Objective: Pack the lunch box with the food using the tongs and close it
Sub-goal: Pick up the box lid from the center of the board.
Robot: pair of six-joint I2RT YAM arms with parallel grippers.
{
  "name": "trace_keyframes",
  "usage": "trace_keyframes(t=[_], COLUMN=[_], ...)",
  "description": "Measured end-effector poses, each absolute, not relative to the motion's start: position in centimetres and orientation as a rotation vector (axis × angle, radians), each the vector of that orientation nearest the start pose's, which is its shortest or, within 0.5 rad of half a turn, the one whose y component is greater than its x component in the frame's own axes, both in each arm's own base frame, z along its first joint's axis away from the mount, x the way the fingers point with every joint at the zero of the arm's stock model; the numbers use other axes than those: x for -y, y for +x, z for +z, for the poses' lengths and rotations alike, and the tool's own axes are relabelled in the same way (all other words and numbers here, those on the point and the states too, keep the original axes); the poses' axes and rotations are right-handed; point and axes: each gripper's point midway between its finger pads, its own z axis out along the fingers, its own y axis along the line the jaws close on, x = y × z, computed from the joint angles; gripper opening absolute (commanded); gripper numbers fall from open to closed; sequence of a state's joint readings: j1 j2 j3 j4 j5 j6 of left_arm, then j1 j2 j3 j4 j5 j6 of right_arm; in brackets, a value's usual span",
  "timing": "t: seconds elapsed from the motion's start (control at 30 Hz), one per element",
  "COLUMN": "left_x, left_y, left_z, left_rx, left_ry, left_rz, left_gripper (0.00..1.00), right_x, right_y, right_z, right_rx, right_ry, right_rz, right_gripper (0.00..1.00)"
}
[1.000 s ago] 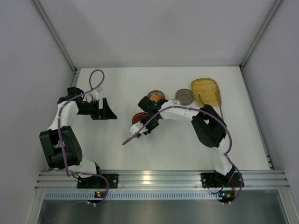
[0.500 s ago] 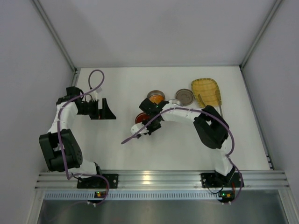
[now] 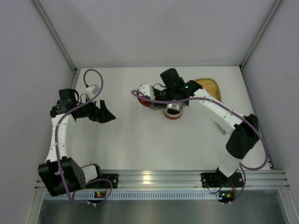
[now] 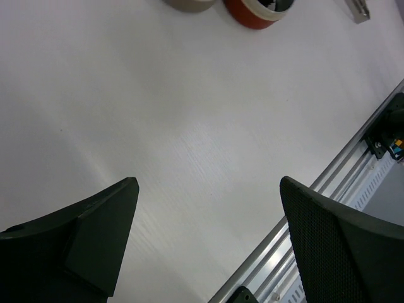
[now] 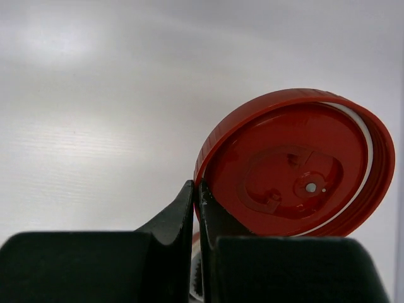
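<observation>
My left gripper (image 4: 208, 186) hangs over the white table (image 4: 189, 113), fingers spread wide with nothing between them. My right gripper (image 5: 197, 189) has its fingers pressed together on the rim of the red lid (image 5: 297, 170). The lid stands on edge at my 1 o'clock, its hollow side facing me.

I judge the lid to be light, stiff, smooth plastic. Held by so thin a bite at the edge it could swivel or slip, so a deeper hold across the rim would serve better for seating it flat.

The lunch box (image 3: 173, 117) sits open at 4 o'clock from the lid, with something dark inside, likely the black piece of food (image 3: 174, 109). The woven tray (image 3: 212, 87), at the box's 2 o'clock, is half covered by my right arm.

I cannot find the orange piece. From above I cannot make out the tongs. A silvery stub (image 4: 356, 7), cut off at 1 o'clock in the left wrist view, may be them.
</observation>
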State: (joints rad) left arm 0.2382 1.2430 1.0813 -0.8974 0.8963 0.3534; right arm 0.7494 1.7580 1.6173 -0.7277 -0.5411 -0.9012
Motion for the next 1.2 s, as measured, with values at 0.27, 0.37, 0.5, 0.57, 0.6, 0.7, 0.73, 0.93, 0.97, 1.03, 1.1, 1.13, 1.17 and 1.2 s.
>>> trace_keyframes(t=[0.27, 0.37, 0.5, 0.57, 0.6, 0.7, 0.73, 0.93, 0.97, 1.03, 1.1, 1.13, 1.17, 1.2], left_x=[9.9, 10.9, 11.9, 12.7, 13.3, 15.1, 15.6, 16.7, 16.5, 16.0, 15.5, 15.3, 15.1, 15.0], left_y=[25.0, 25.0, 25.5, 25.2, 24.9, 23.9, 23.5, 23.2, 23.3, 23.3, 23.0, 22.8, 22.7, 22.5], left_z=[25.5, 27.3, 29.4, 30.7, 31.2, 32.4, 32.5, 32.5, 32.7, 33.2, 34.0, 34.5, 34.9, 35.1], left_rx=[-1.852, -1.739, -1.653, -1.605, -1.587, -1.527, -1.514, -1.465, -1.454, -1.419, -1.370, -1.341, -1.313, -1.309], left_ry=[0.524, 0.502, 0.496, 0.531, 0.550, 0.624, 0.649, 0.803, 0.842, 0.940, 1.051, 1.106, 1.158, 1.200], left_rz=[-0.936, -1.009, -1.084, -1.100, -1.111, -1.126, -1.127, -1.016, -0.967, -0.848, -0.723, -0.667, -0.619, -0.600], left_gripper=[0.98, 0.97, 0.96, 0.95, 0.94, 0.91, 0.91, 0.93, 0.93, 0.94, 0.94, 0.94, 0.94, 0.94], right_x=[-32.4, -32.6, -33.2, -33.4, -33.5, -33.9, -34.0, -33.9, -33.8, -33.6, -33.5, -33.4, -33.3, -33.1], right_y=[24.5, 23.2, 21.9, 21.3, 21.1, 20.8, 20.8, 20.3, 20.1, 19.7, 19.3, 19.0, 18.9, 18.6], right_z=[34.4, 34.7, 34.3, 34.7, 35.2, 36.8, 37.2, 37.4, 37.1, 36.4, 35.7, 35.4, 35.2, 34.8], right_rx=[-1.207, -1.235, -1.314, -1.336, -1.341, -1.348, -1.352, -1.428, -1.443, -1.474, -1.499, -1.509, -1.516, -1.528], right_ry=[-1.602, -1.578, -1.539, -1.510, -1.492, -1.413, -1.387, -1.288, -1.284, -1.283, -1.292, -1.302, -1.308, -1.316], right_rz=[0.705, 0.822, 0.986, 1.066, 1.101, 1.228, 1.272, 1.487, 1.514, 1.561, 1.594, 1.609, 1.616, 1.630], right_gripper=[0.00, 0.00, 0.00, 0.00, 0.00, 0.00, 0.00, 0.00, 0.00, 0.00, 0.00, 0.00, 0.00, 0.00])
